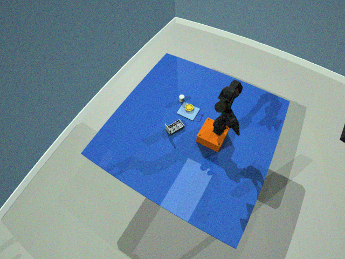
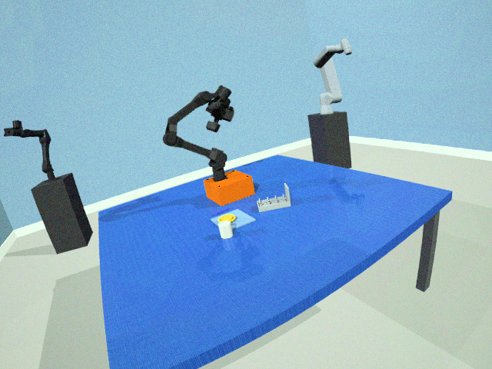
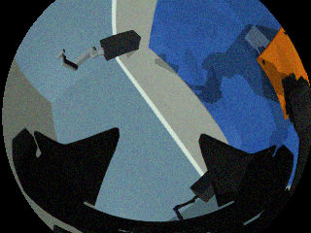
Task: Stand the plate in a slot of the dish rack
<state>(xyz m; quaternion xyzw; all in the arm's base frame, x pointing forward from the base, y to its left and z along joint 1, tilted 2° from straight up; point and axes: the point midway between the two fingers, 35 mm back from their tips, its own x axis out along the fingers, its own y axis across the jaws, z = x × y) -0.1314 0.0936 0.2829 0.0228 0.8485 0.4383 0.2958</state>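
The yellow plate [image 1: 189, 107] lies flat on a pale blue mat [image 1: 192, 114], a little above the middle of the top view, on the blue surface [image 1: 156, 156]. Nothing is visible on the plate. Just below and left of the mat stands the grey dish rack [image 1: 174, 127], its slots holding nothing, one end wall upright. A white cup [image 1: 181, 97] stands at the mat's upper left corner; its inside cannot be made out. A small blue utensil [image 1: 200, 117] lies just right of the mat. The arm rises from an orange base block [image 1: 210, 137], and the pincer [image 2: 216, 121] hangs high in the upper middle of the exterior view, well above everything. Its fingers are spread wide and grip nothing
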